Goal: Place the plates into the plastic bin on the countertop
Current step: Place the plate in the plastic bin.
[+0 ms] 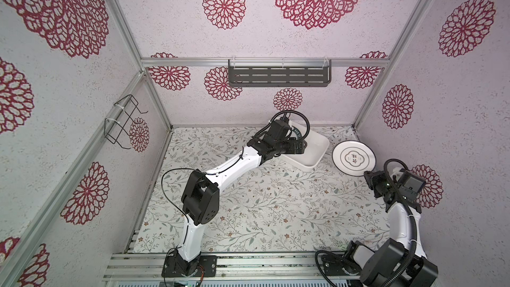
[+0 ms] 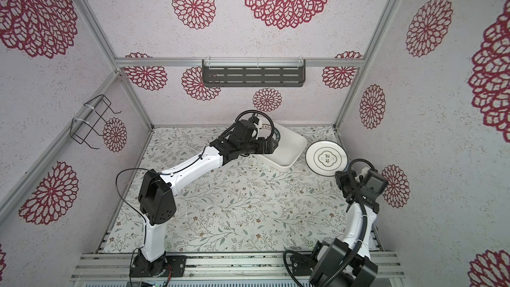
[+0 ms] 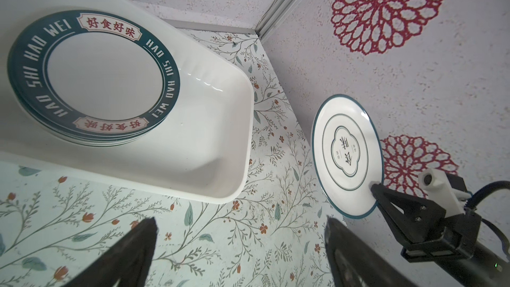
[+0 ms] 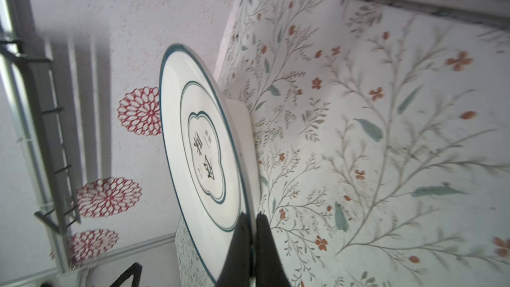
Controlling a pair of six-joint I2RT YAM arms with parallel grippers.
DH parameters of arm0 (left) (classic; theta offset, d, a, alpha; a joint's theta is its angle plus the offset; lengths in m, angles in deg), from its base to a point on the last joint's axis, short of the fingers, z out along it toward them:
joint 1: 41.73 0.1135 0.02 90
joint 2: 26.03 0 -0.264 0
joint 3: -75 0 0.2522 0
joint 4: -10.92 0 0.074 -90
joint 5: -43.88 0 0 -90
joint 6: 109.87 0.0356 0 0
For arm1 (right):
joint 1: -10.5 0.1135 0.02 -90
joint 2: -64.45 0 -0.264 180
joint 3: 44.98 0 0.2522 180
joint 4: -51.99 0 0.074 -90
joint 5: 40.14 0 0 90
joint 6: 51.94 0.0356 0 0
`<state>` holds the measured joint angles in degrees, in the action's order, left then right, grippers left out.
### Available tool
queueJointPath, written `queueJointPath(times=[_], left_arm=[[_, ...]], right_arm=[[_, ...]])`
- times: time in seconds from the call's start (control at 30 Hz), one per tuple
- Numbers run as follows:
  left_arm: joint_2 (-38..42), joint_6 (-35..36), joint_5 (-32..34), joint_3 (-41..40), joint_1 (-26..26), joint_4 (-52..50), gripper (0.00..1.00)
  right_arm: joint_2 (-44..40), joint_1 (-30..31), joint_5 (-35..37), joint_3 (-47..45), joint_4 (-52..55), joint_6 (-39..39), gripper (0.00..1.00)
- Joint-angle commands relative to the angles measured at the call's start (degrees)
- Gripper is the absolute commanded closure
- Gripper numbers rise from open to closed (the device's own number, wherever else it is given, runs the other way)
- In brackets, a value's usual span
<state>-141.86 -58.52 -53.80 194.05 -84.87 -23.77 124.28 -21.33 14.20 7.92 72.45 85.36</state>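
Ample room over the countertop [image 1: 276, 208] at centre and toward 6 and 9 o'clock. Blocked at 1 o'clock by the plastic bin [image 1: 314, 157]: 11 o'clock half filled with stacked plates [image 3: 105, 78], left gripper [image 3: 240, 222] spread wide overhead; 5 o'clock half bare. Tight at 2 o'clock: between bin and wall [image 1: 441, 139], a tilted plate [image 1: 354, 158] pinched by the right gripper [image 4: 252, 216].

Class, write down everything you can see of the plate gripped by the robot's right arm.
The plate is round, white and glossy, ceramic-looking, with a thin dark teal edge line, an inner ring and a clover emblem holding dark characters. The right tool is shut on its rim; nothing else touches it. It shows its printed face upward, seemingly lifted off the countertop, beside the plastic bin.
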Motion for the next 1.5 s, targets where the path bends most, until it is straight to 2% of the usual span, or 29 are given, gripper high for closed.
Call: queueJointPath(times=[0.0,0.23,0.5,0.57,0.67,1.07,1.2,1.3,1.33,1.4,1.47], left_arm=[[5.37,-1.07,-1.00,-2.00,1.11,2.10,0.03],[7.34,-1.75,-3.71,-4.63,3.23,3.78,0.03],[7.44,-2.28,-10.16,-4.79,5.59,5.83,0.00],[7.21,-2.39,-10.99,-4.53,5.85,5.83,0.03],[6.72,-3.02,-12.12,-4.35,6.02,5.92,0.11],[8.12,-8.08,-12.16,-10.46,6.02,13.84,0.64],[8.56,-8.98,-11.65,-11.68,6.06,15.34,0.77],[8.69,-9.16,-11.20,-11.79,6.04,15.22,0.80],[8.69,-9.24,-11.07,-11.82,6.04,15.14,0.81],[8.65,-9.29,-10.53,-11.61,6.12,14.83,0.83],[8.52,-9.27,-10.01,-11.36,6.23,14.47,0.84]], right_arm=[[-0.06,5.59,-4.68,3.50,-10.50,2.78,1.00],[2.17,16.44,-4.47,3.75,-21.33,7.55,1.00],[3.45,24.16,-1.34,5.32,-22.31,6.09,1.00],[3.92,25.63,-1.23,5.41,-23.04,5.99,1.00],[4.60,27.51,-1.52,5.86,-23.92,5.95,1.00],[6.08,29.99,-2.75,6.85,-24.27,5.24,1.00],[6.97,30.16,-2.97,7.22,-24.41,5.15,1.00],[7.75,30.34,-3.04,7.61,-24.76,5.20,0.99],[7.99,30.40,-3.08,7.82,-24.88,5.20,0.96],[8.50,30.51,-2.93,8.21,-24.96,5.11,0.74],[9.05,30.52,-2.75,8.54,-25.07,5.07,0.63]])
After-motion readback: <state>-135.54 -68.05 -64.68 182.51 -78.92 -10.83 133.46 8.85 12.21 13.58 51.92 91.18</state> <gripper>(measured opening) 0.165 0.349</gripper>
